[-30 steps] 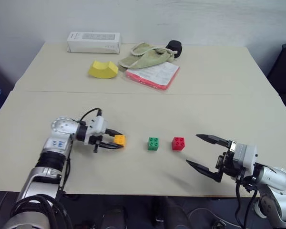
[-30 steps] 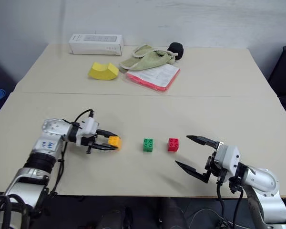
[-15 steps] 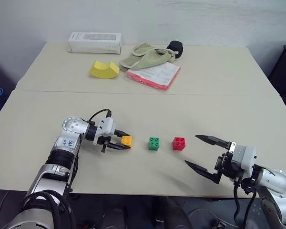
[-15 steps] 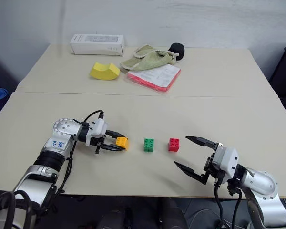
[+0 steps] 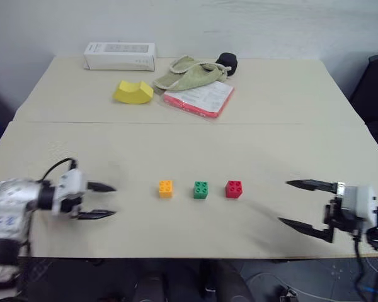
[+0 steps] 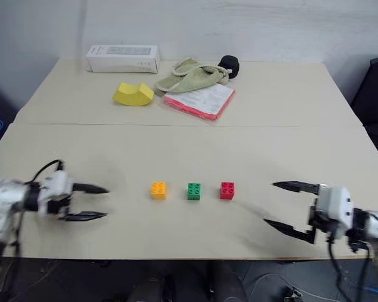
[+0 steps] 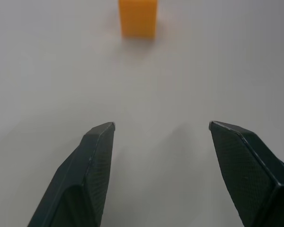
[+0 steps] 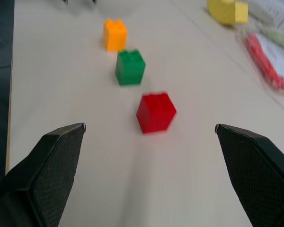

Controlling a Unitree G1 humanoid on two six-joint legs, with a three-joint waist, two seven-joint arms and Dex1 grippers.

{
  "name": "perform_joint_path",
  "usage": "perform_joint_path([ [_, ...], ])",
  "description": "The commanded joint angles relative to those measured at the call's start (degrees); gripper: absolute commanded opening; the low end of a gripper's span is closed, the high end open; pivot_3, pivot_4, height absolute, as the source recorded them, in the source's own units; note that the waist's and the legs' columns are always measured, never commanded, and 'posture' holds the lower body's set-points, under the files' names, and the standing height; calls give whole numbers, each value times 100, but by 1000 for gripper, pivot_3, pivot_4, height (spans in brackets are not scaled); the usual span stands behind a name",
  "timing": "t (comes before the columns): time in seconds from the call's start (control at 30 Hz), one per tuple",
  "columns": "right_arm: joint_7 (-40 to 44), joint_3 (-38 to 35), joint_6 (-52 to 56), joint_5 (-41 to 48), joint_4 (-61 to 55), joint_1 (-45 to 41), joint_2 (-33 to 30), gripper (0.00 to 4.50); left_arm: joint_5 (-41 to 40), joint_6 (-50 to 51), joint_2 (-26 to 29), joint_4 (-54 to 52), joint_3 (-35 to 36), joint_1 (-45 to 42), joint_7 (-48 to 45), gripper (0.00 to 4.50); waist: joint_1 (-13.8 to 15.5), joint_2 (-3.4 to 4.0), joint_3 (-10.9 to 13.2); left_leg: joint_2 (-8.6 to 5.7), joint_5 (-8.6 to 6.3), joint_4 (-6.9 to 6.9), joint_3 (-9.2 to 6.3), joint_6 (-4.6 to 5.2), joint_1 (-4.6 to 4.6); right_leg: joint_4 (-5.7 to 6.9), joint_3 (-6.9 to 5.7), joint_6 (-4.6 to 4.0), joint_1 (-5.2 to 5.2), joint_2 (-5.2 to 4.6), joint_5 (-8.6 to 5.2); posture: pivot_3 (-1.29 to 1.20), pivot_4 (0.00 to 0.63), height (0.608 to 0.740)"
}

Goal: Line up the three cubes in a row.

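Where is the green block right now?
The green cube sits on the table, in the middle of the row near its front edge, with the orange cube on its left and the red cube on its right.

no readable text anywhere

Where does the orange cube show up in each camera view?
Left eye: orange cube, left end of the row, beside the green cube.
Right eye: same spot.
Left wrist: straight ahead of the open fingers.
Right wrist: far end of the row.
Shared landmark in three views: the green cube.
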Motion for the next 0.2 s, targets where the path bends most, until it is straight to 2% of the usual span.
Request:
perform_joint_path([
  [0.03,465,-353,-131,118,330,-122,-253,4500,-317,261,156,-386,606,385,263,3351,33,5,0,-2,0,0,-4,2,2,0,-3,1,4,-3,0,0,150,740],
  [0.2,535,-314,-269,-25,847,-499,-204,4500,-329,259,8,-643,847,826,602,3351,56,11,1,-2,-3,-5,-2,-3,11,1,-1,-1,7,-3,-1,0,150,740],
])
